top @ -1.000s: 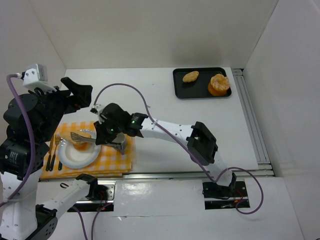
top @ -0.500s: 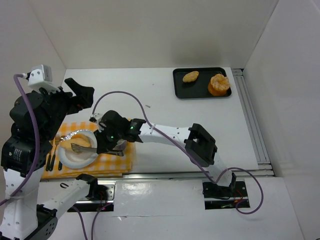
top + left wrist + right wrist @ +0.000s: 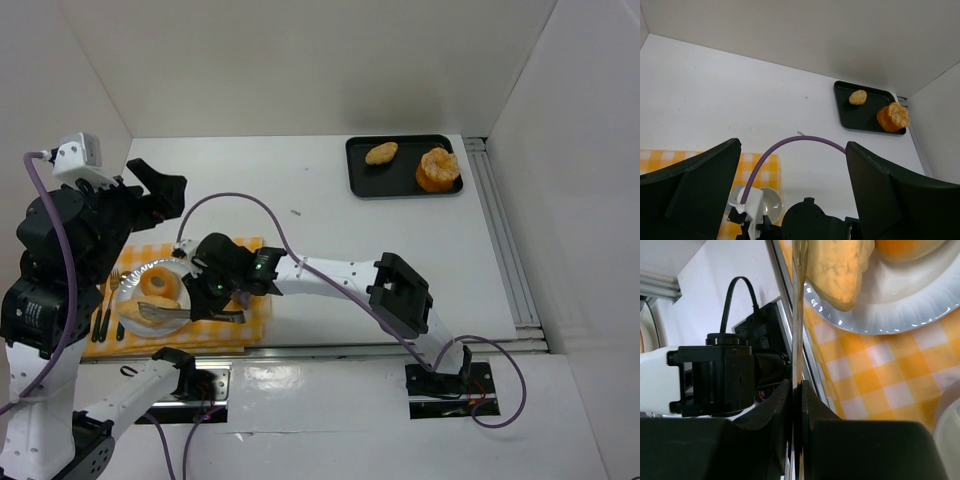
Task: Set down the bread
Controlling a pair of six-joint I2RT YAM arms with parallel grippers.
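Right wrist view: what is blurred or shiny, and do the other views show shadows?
Right wrist view: the dark right pincer gripping metal tongs is blurred, glints sit on the round white plate's rim, the yellow checked cloth is sharp. Left wrist view: the left pincer is soft-edged. Top external view: even light, faint shadow on the back wall.

Pale-yellow bread [image 3: 837, 270], yellow-checked cloth [image 3: 215, 335], black tray [image 3: 400, 182]

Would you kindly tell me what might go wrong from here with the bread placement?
The bread sits right at the rim of the plate, so it may tip onto the checked cloth. The tongs in the right gripper lie close against it and could drag it off when they pull away.
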